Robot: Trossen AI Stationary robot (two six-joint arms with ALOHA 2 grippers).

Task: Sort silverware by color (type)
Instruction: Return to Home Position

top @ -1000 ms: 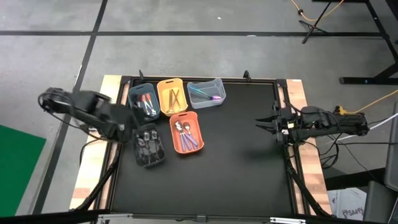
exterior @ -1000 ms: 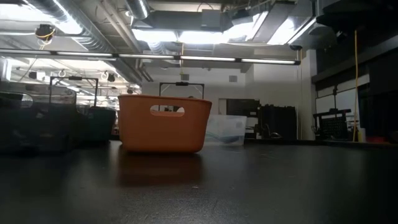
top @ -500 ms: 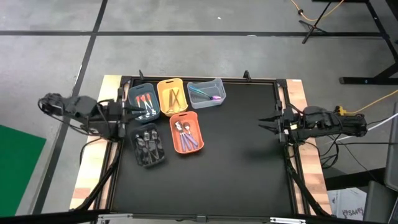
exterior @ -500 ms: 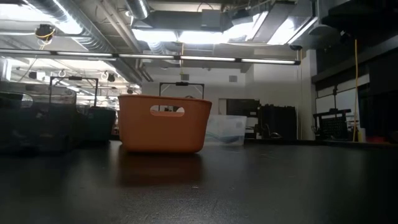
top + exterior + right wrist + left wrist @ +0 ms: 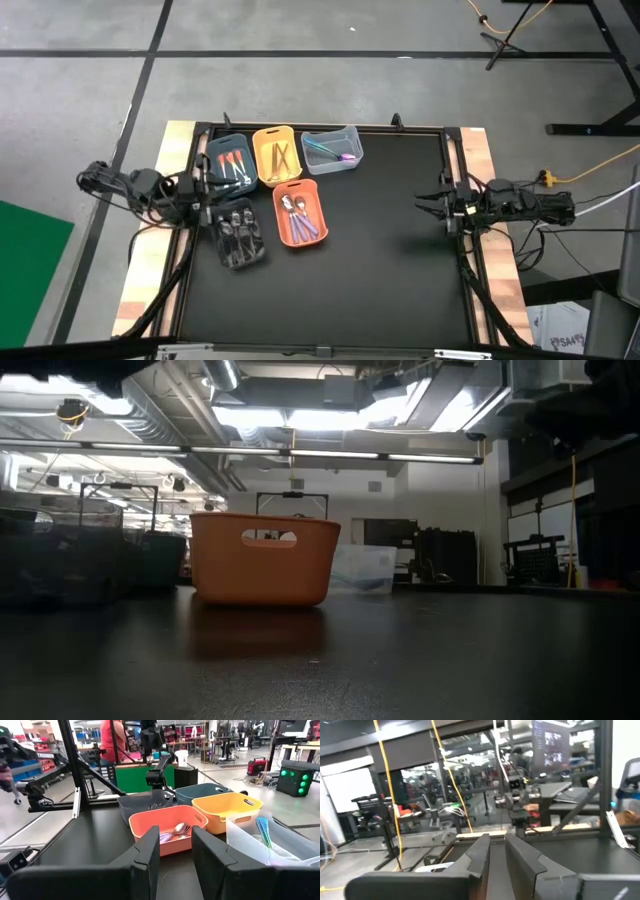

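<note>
ok so looking straight down on the black table (image 5: pixel 380 290), going left to right: the left gripper (image 5: pixel 206 186) sits at the table's 9 o'clock edge, pointing in at the bins. In its own wrist view the fingers are only a narrow slot apart, with nothing between them

the silverware (image 5: pixel 300 215) is sorted into five bins bunched around 10 to 11 o'clock of the table

- teal bin (image 5: pixel 228 138), just past the left gripper's tips: orange-red pieces (image 5: pixel 231 160) plus a few silver pieces (image 5: pixel 243 178)
- black bin (image 5: pixel 243 263), at the teal one's 6 o'clock: dark pieces (image 5: pixel 238 232) with small bright glints, too small to tell spoon from fork
- yellow bin (image 5: pixel 273 131), right beside the teal one at its 3 o'clock: gold pieces (image 5: pixel 280 156) lying lengthwise
- orange bin (image 5: pixel 295 185), at the yellow one's 6 o'clock: spoons with shiny silver bowls (image 5: pixel 291 205) at the far end and purple handles nearer the front
- clear bin (image 5: pixel 330 130), at the yellow one's 3 o'clock: thin teal pieces (image 5: pixel 322 149) and one purple piece (image 5: pixel 348 157) in the corner

the right gripper (image 5: pixel 420 202) is over at the 3 o'clock edge, well apart from the bins. Its fingers are spread with a clear gap and hold nothing. Its wrist view looks through that gap straight at the orange bin, where the spoon bowls catch the light
</note>
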